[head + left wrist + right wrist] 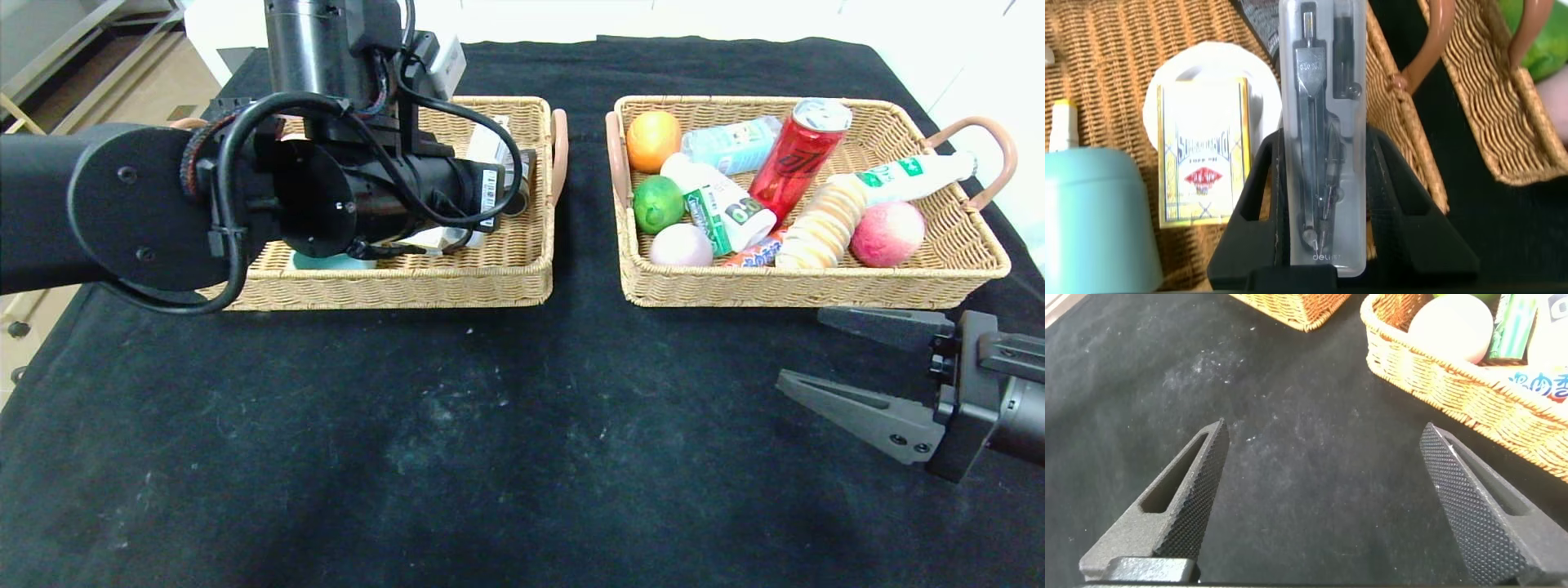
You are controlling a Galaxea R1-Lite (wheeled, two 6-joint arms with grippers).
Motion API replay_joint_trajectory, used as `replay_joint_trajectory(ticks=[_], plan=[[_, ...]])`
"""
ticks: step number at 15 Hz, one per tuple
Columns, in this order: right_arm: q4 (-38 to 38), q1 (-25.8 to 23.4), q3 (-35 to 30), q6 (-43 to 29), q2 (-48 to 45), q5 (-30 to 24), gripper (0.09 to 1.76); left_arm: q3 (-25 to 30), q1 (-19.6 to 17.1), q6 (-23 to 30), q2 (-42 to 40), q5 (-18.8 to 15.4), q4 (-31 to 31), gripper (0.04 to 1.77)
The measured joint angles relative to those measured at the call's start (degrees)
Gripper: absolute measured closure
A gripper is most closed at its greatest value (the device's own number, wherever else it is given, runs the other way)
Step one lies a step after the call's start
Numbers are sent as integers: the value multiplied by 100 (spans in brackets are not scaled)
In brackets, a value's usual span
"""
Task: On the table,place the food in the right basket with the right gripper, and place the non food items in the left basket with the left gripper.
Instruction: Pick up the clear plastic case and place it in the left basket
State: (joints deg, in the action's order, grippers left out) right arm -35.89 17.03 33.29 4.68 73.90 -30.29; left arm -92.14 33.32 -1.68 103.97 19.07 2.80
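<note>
My left gripper [1324, 139] is shut on a clear plastic case holding a drawing compass [1323, 98], above the left basket [506, 278]. In the head view my left arm hides most of that basket. A box of playing cards [1204, 163] and a pale teal cup [1094, 220] lie in it. The right basket [816, 286] holds an orange [653, 139], a lime [658, 202], a red can [796, 159], a peach [887, 234], a spiral bread roll [820, 224] and bottles. My right gripper [800, 346] hangs open over the black cloth just in front of that basket, with nothing between its fingers.
Black cloth [490, 425] covers the table, and nothing lies on it in front of the baskets. The baskets stand side by side with a narrow gap [584, 204] between their brown handles. The right basket's wall [1454, 384] is close ahead of the right gripper [1323, 429].
</note>
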Motion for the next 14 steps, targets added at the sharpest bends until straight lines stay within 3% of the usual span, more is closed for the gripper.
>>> replay_joint_trajectory(ticks=[4, 11, 14], plan=[[0, -2, 9, 0, -30, 0, 14, -579, -20, -7, 421, 9, -184, 119], [0, 0, 2, 2, -65, 1, 14, -852, -77, 30, 761, 6, -165, 119], [-2, 0, 2, 2, -69, 0, 14, -852, -82, 48, 785, 15, -149, 85]])
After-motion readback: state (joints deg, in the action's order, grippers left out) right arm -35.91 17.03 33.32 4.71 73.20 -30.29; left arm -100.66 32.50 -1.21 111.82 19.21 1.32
